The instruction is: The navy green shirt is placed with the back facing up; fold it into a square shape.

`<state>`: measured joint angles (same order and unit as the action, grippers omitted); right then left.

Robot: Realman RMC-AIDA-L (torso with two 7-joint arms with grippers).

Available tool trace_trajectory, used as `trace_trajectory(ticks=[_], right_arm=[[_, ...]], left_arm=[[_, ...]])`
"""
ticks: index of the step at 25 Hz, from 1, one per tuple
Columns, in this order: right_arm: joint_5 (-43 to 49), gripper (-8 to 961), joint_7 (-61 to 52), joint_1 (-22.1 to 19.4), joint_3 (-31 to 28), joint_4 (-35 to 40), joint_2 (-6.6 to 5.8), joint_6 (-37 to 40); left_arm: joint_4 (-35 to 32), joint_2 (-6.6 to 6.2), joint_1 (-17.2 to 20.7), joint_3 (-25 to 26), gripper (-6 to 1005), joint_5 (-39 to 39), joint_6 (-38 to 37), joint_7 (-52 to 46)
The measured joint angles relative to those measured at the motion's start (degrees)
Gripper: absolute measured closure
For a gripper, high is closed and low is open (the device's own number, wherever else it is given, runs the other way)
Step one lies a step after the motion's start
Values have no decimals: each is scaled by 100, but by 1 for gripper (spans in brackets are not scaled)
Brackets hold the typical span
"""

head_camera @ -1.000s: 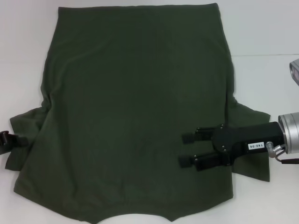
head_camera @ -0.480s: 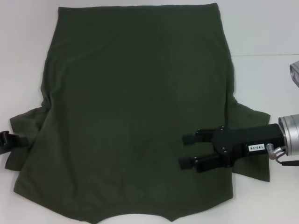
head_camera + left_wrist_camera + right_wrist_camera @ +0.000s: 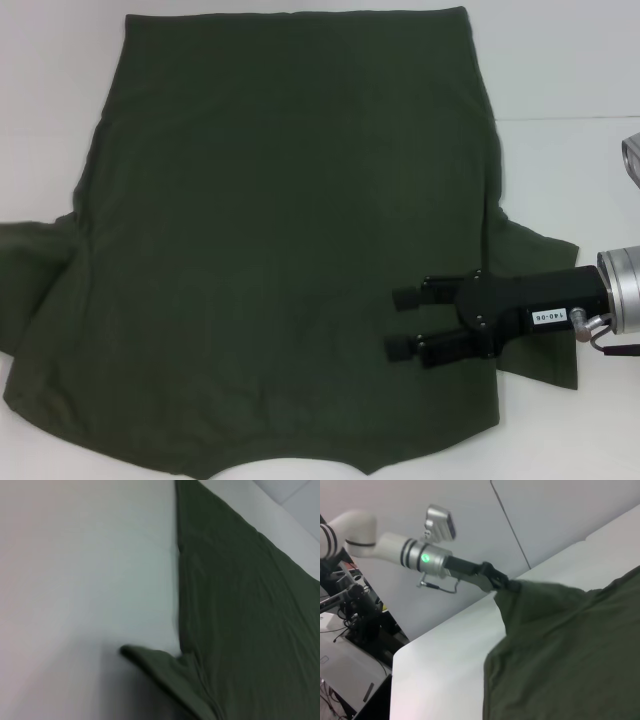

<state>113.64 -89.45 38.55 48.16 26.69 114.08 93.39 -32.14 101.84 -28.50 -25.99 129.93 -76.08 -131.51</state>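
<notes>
The navy green shirt (image 3: 290, 240) lies spread flat on the white worktop (image 3: 560, 70), covering most of it, with its hem at the far side and its collar edge at the near side, cut off by the head view's lower border. Its long axis runs near to far.

The right pincer (image 3: 398, 322) hovers over the shirt's near right part, fingers spread and empty, pointing left across the fabric; the right sleeve (image 3: 540, 300) lies behind it, partly under the arm.

The left pincer (image 3: 512, 586) is outside the head view. The right wrist view shows it at the far-off left sleeve (image 3: 30, 265), pressed together on a lifted peak of cloth, so the sleeve rises off the worktop. The left pincer is pulling that sleeve leftward, away from the shirt's body, and the left arm is the nearer one.

The pinch point itself is small and hard to make out, and the left wrist view shows only shirt edge and worktop.
</notes>
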Motion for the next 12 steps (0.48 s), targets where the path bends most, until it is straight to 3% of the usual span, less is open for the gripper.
trace_trajectory(ticks=[12], right_arm=[[9,12,8,-6,0,-15,-6,-59]], left_arm=[[-235,-345,-794,36,986,794,-617,-841]])
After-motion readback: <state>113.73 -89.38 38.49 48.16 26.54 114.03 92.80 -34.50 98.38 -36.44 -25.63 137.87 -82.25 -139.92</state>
